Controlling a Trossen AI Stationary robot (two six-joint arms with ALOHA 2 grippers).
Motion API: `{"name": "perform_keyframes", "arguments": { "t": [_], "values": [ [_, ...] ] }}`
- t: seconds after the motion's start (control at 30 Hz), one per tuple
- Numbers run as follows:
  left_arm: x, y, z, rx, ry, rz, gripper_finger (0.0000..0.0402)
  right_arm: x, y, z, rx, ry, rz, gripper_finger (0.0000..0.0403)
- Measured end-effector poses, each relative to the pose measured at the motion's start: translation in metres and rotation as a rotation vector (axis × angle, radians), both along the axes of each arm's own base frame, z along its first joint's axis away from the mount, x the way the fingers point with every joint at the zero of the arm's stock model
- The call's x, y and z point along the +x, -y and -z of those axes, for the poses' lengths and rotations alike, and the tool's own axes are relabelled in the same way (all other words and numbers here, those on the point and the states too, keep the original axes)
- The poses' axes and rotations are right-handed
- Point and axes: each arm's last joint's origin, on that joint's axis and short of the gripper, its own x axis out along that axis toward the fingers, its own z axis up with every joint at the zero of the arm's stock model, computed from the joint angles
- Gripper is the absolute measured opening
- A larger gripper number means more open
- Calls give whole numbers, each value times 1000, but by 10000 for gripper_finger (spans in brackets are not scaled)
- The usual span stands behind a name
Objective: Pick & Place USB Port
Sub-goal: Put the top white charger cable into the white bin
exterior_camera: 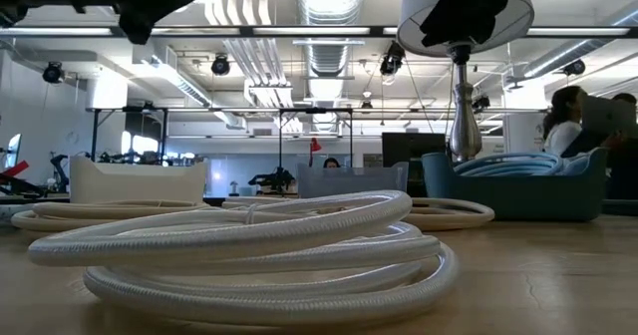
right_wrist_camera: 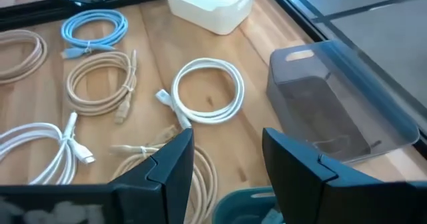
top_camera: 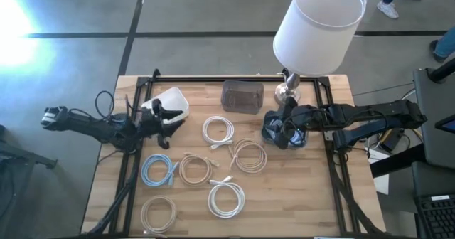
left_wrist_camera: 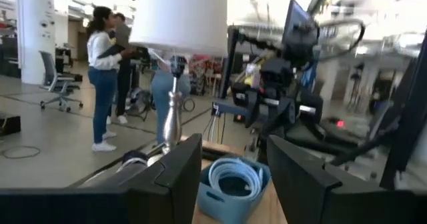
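Several coiled USB cables lie flat on the wooden table: a white coil [top_camera: 218,131], a beige coil [top_camera: 247,156], a blue coil [top_camera: 158,171], a second beige coil [top_camera: 194,169] and a second white coil [top_camera: 226,198]. A blue bin [top_camera: 293,141] at the right holds a light blue coil [left_wrist_camera: 233,176]. My left gripper [top_camera: 168,127] is open and empty, raised beside the white bin [top_camera: 170,102]. My right gripper [top_camera: 279,129] is open and empty above the blue bin's left side, which shows in the right wrist view [right_wrist_camera: 243,207].
A clear grey bin [top_camera: 242,95] stands at the far middle. A lamp with a white shade [top_camera: 316,25] and metal base [top_camera: 287,91] stands at the far right. A third beige coil [top_camera: 158,213] lies at the near left. People stand in the room beyond.
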Motion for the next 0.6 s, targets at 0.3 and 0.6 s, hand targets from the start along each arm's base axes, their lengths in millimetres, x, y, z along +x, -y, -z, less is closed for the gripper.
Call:
{"name": "perform_keyframes", "arguments": {
  "t": [0.3, 0.6],
  "values": [
    [60, 11, 12, 38, -356, 2, 174, -1, 0, 11, 1, -31, 0, 171],
    [135, 20, 35, -15, -781, -149, 174, -3, 0, 25, 12, -67, 12, 171]
  ]
}}
